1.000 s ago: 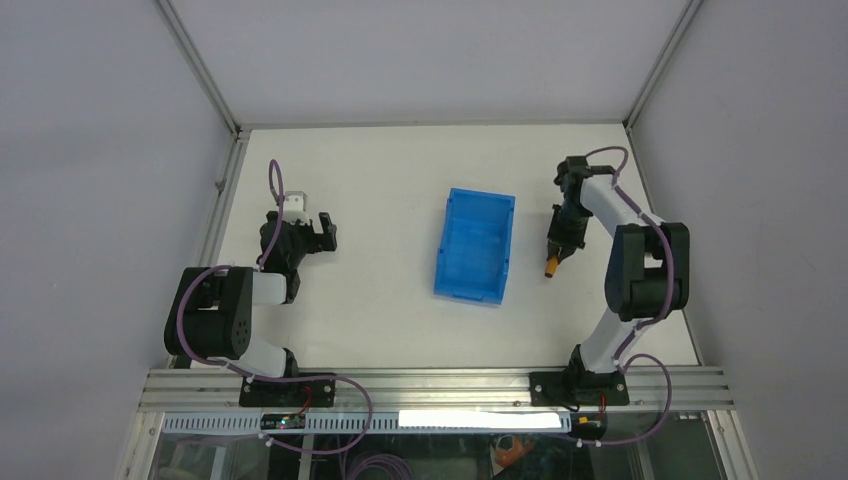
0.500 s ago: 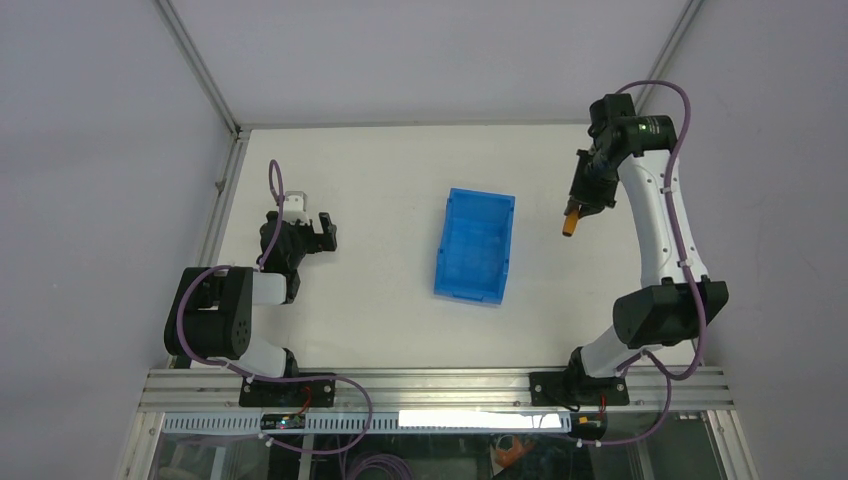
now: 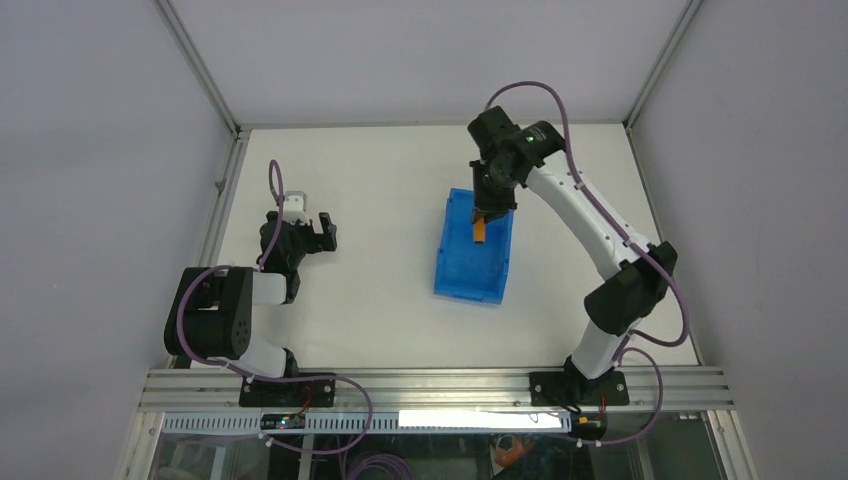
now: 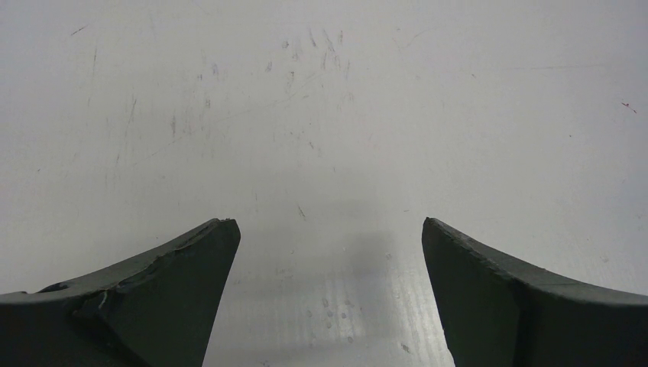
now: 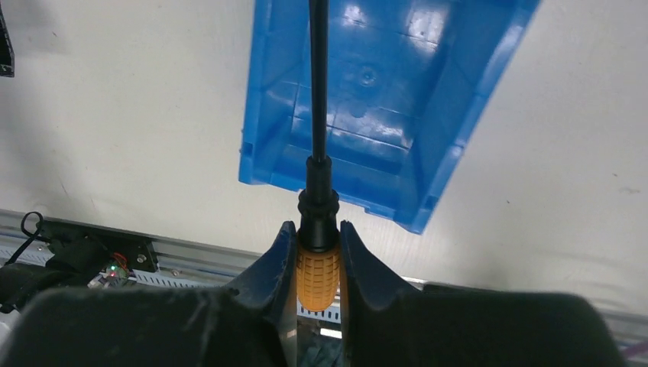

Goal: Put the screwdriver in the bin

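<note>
The bright blue bin (image 3: 474, 250) lies in the middle of the white table; it also fills the top of the right wrist view (image 5: 374, 99). My right gripper (image 3: 487, 214) hangs above the bin's far half, shut on the screwdriver (image 3: 480, 231). In the right wrist view the fingers (image 5: 317, 233) clamp the orange handle (image 5: 317, 277), and the dark shaft (image 5: 319, 76) points out over the bin's inside. My left gripper (image 3: 322, 231) rests at the left of the table, open and empty, its jaws wide apart over bare table (image 4: 328, 237).
A small white-grey part of the left arm (image 3: 295, 205) sits just behind the left gripper. The table's aluminium front rail (image 3: 430, 385) runs along the near edge, and frame posts stand at the back corners.
My right arm has lifted the screwdriver from the table right of the bin and swung it left, so it now hangs over the bin. The left arm has not moved.
</note>
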